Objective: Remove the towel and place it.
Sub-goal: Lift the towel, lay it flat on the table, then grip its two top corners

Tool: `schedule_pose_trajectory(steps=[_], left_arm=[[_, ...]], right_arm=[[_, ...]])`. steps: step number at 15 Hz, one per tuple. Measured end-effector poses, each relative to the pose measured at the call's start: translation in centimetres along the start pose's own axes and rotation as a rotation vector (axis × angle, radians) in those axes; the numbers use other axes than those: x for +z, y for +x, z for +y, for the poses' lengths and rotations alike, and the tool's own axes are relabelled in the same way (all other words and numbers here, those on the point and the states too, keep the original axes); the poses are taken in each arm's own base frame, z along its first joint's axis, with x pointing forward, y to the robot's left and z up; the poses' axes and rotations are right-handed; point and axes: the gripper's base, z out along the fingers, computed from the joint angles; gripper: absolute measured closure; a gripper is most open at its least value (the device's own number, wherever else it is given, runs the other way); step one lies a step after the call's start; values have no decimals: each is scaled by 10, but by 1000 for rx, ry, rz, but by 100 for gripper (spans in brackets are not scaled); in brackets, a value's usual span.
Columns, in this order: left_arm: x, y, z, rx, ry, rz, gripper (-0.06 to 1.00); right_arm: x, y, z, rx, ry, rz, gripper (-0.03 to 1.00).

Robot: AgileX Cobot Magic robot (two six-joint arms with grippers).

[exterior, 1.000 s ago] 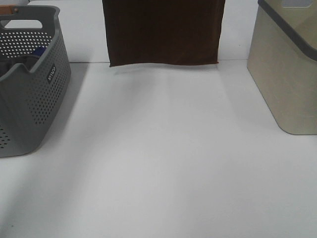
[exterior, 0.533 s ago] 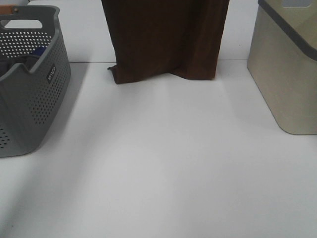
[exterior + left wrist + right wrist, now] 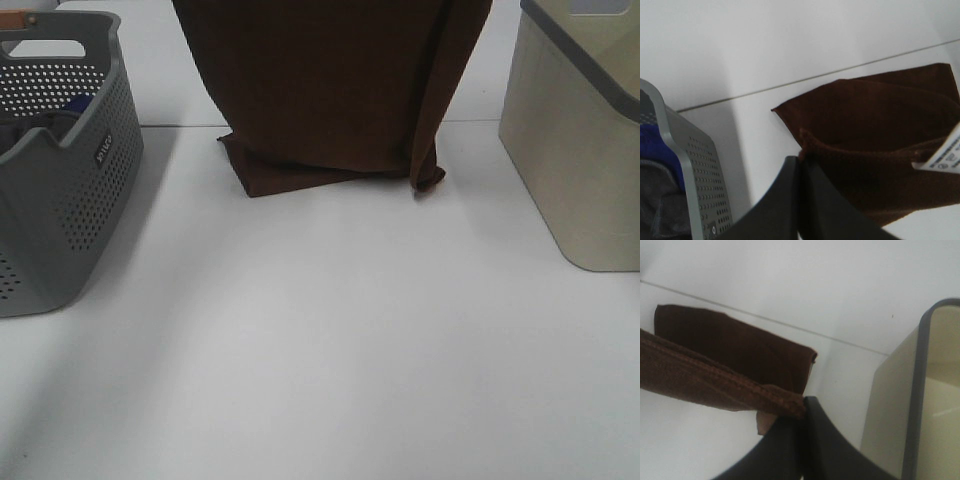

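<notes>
The towel, a large dark reddish-brown cloth, hangs down from above the top of the exterior high view, and its lower end folds onto the white table at the back middle. My left gripper is shut on one upper corner of the towel, whose white tag shows at the edge. My right gripper is shut on the other corner of the towel. Neither gripper shows in the exterior high view.
A grey perforated basket holding bluish cloth stands at the left. A beige bin with a grey rim stands at the right, close beside the right gripper.
The towel has come down. Its bottom edge hung just above the table a second ago and now lies folded on the table, reaching further toward the front.
</notes>
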Motion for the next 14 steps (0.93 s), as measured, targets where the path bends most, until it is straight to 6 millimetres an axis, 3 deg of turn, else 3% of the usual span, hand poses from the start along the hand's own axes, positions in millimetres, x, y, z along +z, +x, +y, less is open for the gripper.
schedule_pose_trajectory(steps=[6,11,14], left_arm=[[-17,2,-11,19,33,1,94],[-21,52,-38,152,-28,181,94],[-40,86,-40,150,-48,265,94]], right_arm=[[5,28,6,17,-52,255,97],[25,67,18,32,-137,422,97],[14,98,23,43,-170,504,97]])
